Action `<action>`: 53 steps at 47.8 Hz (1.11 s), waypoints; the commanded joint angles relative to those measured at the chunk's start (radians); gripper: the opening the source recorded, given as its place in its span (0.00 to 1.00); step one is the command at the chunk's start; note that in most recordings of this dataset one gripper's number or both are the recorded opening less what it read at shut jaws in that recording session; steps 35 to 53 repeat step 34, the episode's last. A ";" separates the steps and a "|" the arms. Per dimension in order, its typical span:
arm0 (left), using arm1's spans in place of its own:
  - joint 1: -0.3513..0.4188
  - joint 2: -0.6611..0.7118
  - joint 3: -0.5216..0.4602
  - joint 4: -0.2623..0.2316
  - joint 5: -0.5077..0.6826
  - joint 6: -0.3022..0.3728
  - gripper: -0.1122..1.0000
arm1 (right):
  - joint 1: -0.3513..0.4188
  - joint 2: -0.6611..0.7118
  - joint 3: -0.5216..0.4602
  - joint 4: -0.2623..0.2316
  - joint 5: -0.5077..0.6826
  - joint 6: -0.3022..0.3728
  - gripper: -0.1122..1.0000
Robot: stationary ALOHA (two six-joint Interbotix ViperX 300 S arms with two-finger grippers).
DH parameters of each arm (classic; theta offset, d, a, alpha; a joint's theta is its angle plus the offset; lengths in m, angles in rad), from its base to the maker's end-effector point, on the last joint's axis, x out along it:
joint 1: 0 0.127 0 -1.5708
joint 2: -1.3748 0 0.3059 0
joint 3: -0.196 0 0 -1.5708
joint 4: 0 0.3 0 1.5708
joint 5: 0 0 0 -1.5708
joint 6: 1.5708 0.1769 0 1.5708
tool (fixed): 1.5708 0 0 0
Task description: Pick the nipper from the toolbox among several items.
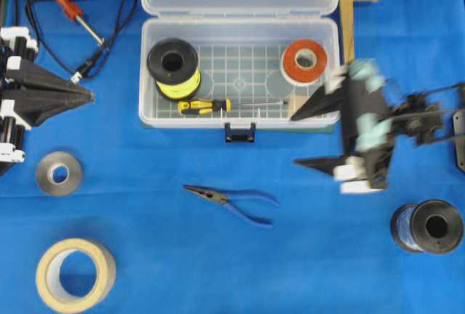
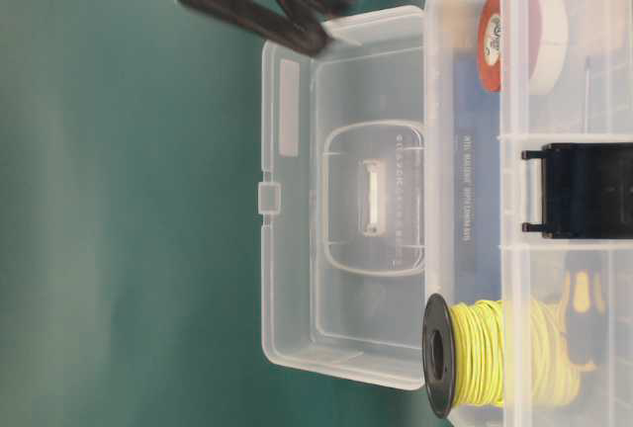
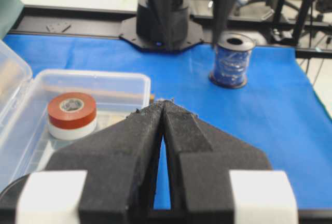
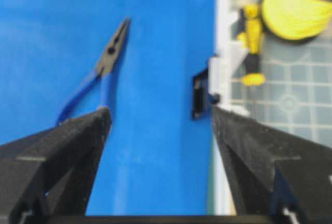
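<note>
Blue cloth (image 1: 305, 270) covers the whole work surface, and the toolbox (image 1: 240, 118) sits at the far middle of it with its clear lid thrown back and the dark blue latch hanging at the near wall. Inside it I can see a spool of yellow wire (image 1: 174, 67) at the left end, a roll of red tape (image 1: 304, 60) at the right end, and a yellow-and-black screwdriver (image 1: 205, 105) lying along the near wall.

The nipper (image 1: 231, 200) is not in the box: it lies flat on the cloth in front of the latch, well apart from it, dark pointed tip to the left and blue handles curving off to the right. Nothing is touching it.

The right gripper (image 1: 308, 134) hangs near the box's right near corner, blurred in the overhead view, its two black fingers spread wide and holding nothing. From its own camera the nipper (image 4: 106, 63) shows in the gap close to one finger, while the latch and box wall lie by the other.

The left gripper (image 1: 93, 97) is off at the left edge, its fingers brought together to a point with only a thin slit between them, nothing in them.

Around the cloth lie a red-handled soldering iron (image 1: 67, 7) with its black cord at far left, a grey tape roll (image 1: 59, 174), a beige tape roll (image 1: 75, 274), and a spool of blue wire (image 1: 427, 227) at near right.
</note>
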 commanded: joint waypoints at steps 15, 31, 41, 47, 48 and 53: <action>0.002 0.002 -0.006 -0.002 -0.009 -0.002 0.10 | -0.067 -0.423 0.350 -0.002 -0.170 0.002 0.80; 0.000 0.002 -0.005 -0.002 -0.012 -0.002 0.10 | -0.129 -0.543 0.488 0.000 -0.215 0.002 0.80; 0.000 0.002 -0.005 -0.002 -0.012 -0.003 0.10 | -0.129 -0.543 0.489 -0.002 -0.215 0.002 0.80; 0.000 0.002 -0.005 -0.002 -0.012 -0.003 0.10 | -0.129 -0.543 0.489 -0.002 -0.215 0.002 0.80; 0.000 0.002 -0.005 -0.002 -0.012 -0.003 0.10 | -0.129 -0.543 0.489 -0.002 -0.215 0.002 0.80; 0.000 0.002 -0.005 -0.002 -0.012 -0.003 0.10 | -0.129 -0.543 0.489 -0.002 -0.215 0.002 0.80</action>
